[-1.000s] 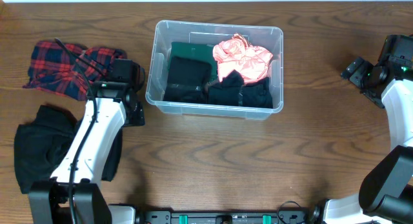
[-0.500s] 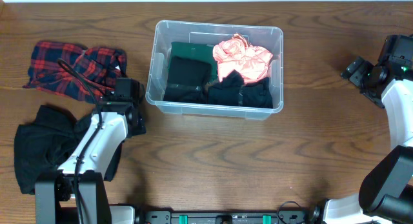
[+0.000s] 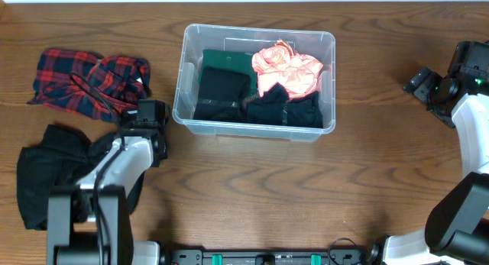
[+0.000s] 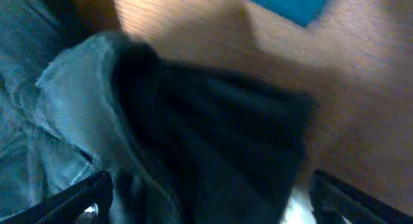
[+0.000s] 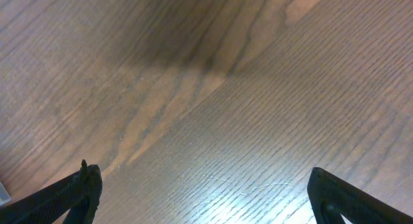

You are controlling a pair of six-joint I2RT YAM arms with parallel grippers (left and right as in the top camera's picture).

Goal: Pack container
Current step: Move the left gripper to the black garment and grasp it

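The clear container (image 3: 178, 105) stands at the middle back of the table. It holds a dark green cloth (image 3: 225, 60), black clothes (image 3: 286, 111) and a pink cloth (image 3: 289, 69). A black garment (image 3: 50, 173) lies at the front left; it fills the left wrist view (image 4: 213, 133) as dark, blurred fabric. My left gripper (image 3: 145, 124) is low over that garment's right edge, left of the container. Its fingers (image 4: 213, 201) are wide apart with the dark fabric between them. My right gripper (image 3: 419, 82) is open and empty over bare wood (image 5: 206, 121) at the far right.
A red and black plaid shirt (image 3: 84, 80) lies crumpled at the back left, beside the container. The wooden table (image 3: 306, 196) shows bare in front of the container and between it and the right arm.
My left arm has drawn back from the plaid shirt toward the front, down over the black garment. The right arm and the container have not moved.
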